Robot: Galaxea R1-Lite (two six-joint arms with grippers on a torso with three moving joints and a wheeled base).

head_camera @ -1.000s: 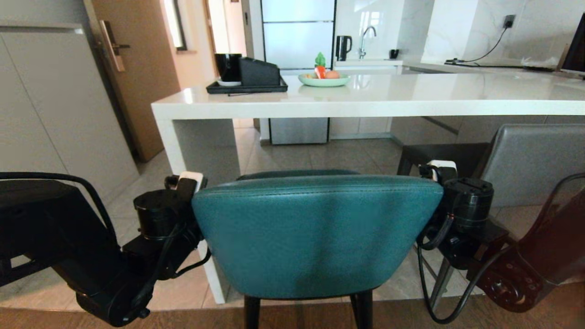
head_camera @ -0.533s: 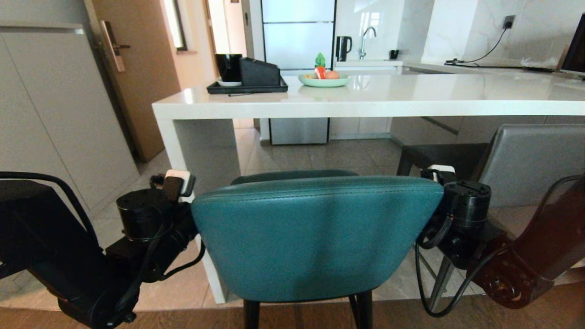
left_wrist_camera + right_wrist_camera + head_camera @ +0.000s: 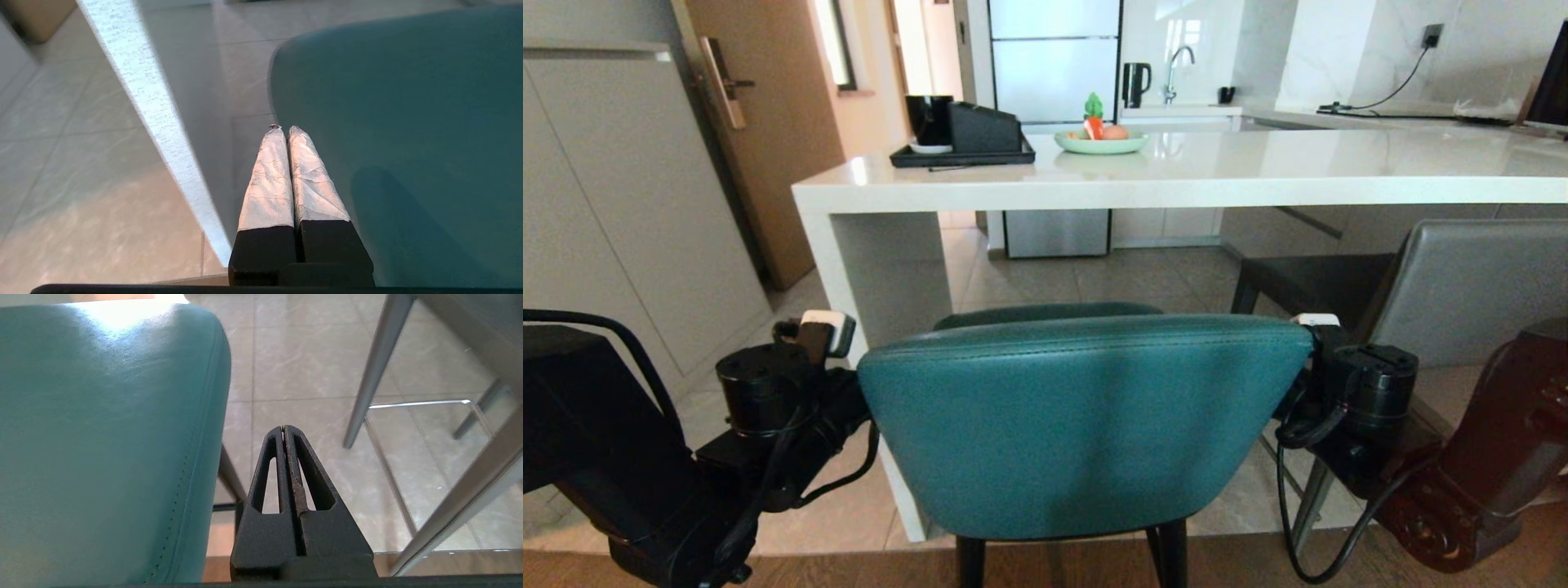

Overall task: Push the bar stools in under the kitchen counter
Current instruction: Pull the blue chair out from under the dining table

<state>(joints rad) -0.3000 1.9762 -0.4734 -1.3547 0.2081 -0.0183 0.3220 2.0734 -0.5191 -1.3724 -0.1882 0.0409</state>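
Observation:
The teal bar stool (image 3: 1086,425) stands with its rounded back towards me, its seat partly under the kitchen counter (image 3: 1176,184). The grey bar stool (image 3: 1478,286) stands to its right, under the counter's edge. My left arm (image 3: 768,408) hangs by the teal back's left edge. Its left gripper (image 3: 284,128) is shut and empty, pointing down along that edge. My right arm (image 3: 1372,392) is by the back's right edge. The right gripper (image 3: 283,428) is shut and empty, with floor showing between it and the teal stool (image 3: 102,437).
The counter's white slab side leg (image 3: 882,327) stands just left of the teal stool, close to my left arm. The grey stool's metal legs (image 3: 372,371) are close to my right gripper. A black tray (image 3: 964,155) and a green fruit plate (image 3: 1101,144) sit on the counter.
My left arm has swung left and a little down, away from the teal back's edge. My right arm has sunk lower beside the back. The stools have barely moved.

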